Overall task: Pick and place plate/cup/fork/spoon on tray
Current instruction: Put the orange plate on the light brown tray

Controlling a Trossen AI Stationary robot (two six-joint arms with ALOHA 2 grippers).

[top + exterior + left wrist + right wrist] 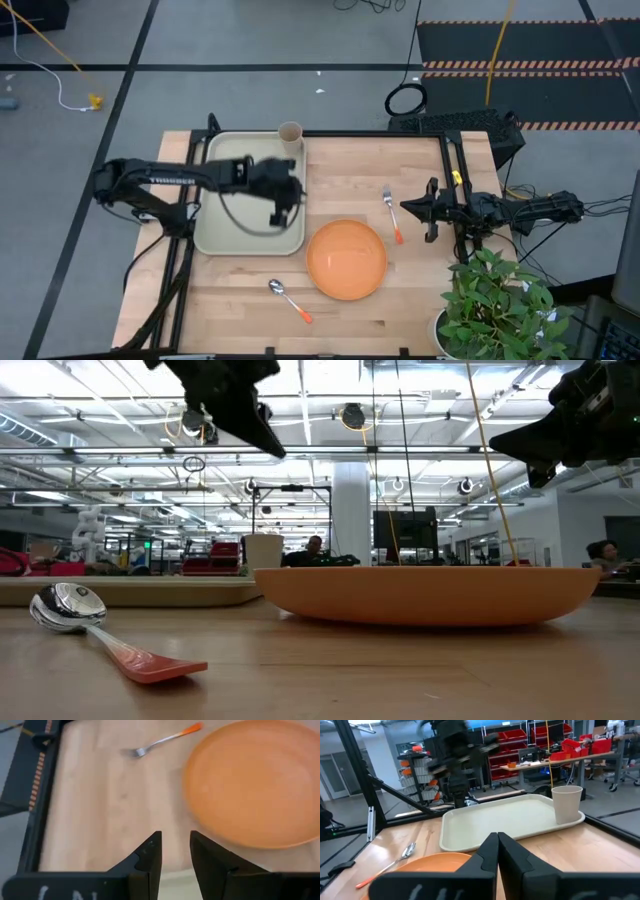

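The orange plate [346,259] lies flat on the table, right of the pale tray [225,235]. The beige cup [290,135] stands upright at the tray's far right corner [567,804]. The fork [392,213] lies on the table beyond the plate's right side, and the spoon [288,297] lies near the front edge, left of the plate. My left gripper [283,210] hangs above the tray's right part, open and empty [175,837]. My right gripper [412,207] is shut and empty [497,837], right of the fork.
A potted plant [495,300] stands at the table's near right corner, close to my right arm. Black frame rails [447,160] run along the table's sides. Bare wood [340,165] lies between the tray and the fork.
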